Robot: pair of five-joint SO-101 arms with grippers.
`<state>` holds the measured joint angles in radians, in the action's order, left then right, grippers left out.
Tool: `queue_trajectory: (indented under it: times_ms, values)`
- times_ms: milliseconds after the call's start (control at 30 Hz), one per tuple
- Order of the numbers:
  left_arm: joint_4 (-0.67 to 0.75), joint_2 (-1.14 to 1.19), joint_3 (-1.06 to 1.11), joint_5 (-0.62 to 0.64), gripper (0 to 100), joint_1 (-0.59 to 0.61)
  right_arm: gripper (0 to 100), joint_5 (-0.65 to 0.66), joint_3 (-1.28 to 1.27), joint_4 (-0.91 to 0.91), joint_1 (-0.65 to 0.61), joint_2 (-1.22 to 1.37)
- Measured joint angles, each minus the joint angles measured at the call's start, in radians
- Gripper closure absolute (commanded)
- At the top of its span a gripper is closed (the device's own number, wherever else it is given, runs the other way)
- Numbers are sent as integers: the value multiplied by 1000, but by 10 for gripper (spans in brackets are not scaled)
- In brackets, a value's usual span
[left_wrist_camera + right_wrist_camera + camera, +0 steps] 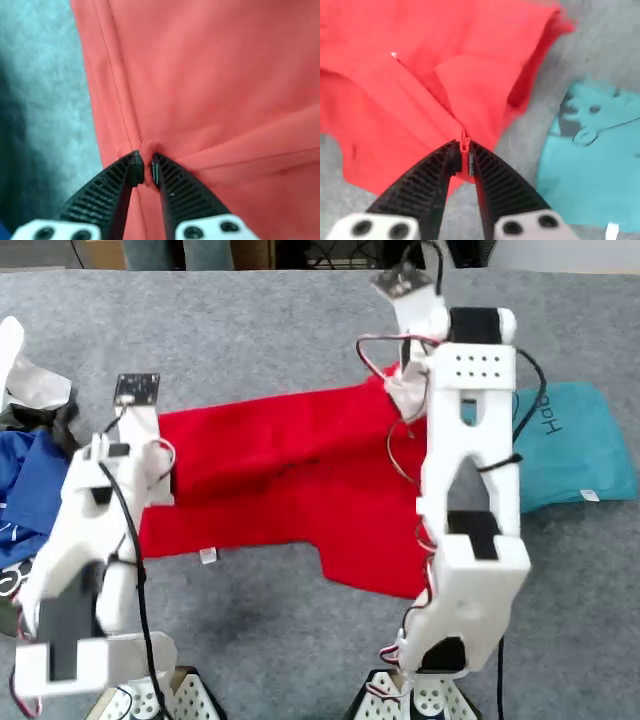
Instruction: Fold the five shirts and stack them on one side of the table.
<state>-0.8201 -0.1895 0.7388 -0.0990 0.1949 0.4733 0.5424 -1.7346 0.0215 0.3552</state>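
The grey table (250, 330) carries everything directly: the shirts lie on its surface, not in any basket or bin. The red shirt (280, 470) is spread across the middle, partly doubled over, with one part trailing toward the near edge.

The main risk, as I judge it, is that each arm holds only a small pinch of fabric. An uneven or hasty pull could slip the cloth out of one jaw and let the fold collapse (the layers look rumpled at the right end). A second risk is dragging red cloth over the folded teal shirt (570, 450), which lies near its right end, and disturbing that one. At the left edge a heap with a blue shirt (30, 490) sits unfolded close to the left arm, where it could snag.

The left gripper (145, 170) is clenched on the red shirt's left hem seam. The right gripper (464, 150) is clamped on a fold of the same shirt at its right end.
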Motion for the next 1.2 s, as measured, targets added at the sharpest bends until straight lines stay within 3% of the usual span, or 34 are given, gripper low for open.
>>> queue_trajectory:
  times_ms: [267, 533, 867, 1200]
  values:
    - [87, -146, 172, -35, 971, 2, 985, 64, -453, 133, 87, -229]
    - [51, -172, 236, -109, 971, 20, 985, 71, -902, 353, 94, -474]
    - [5, -175, 256, -118, 971, 17, 985, 173, -1105, 374, 212, -618]
    - [5, -175, 256, -118, 971, 17, 985, 227, -1338, 407, 198, -763]
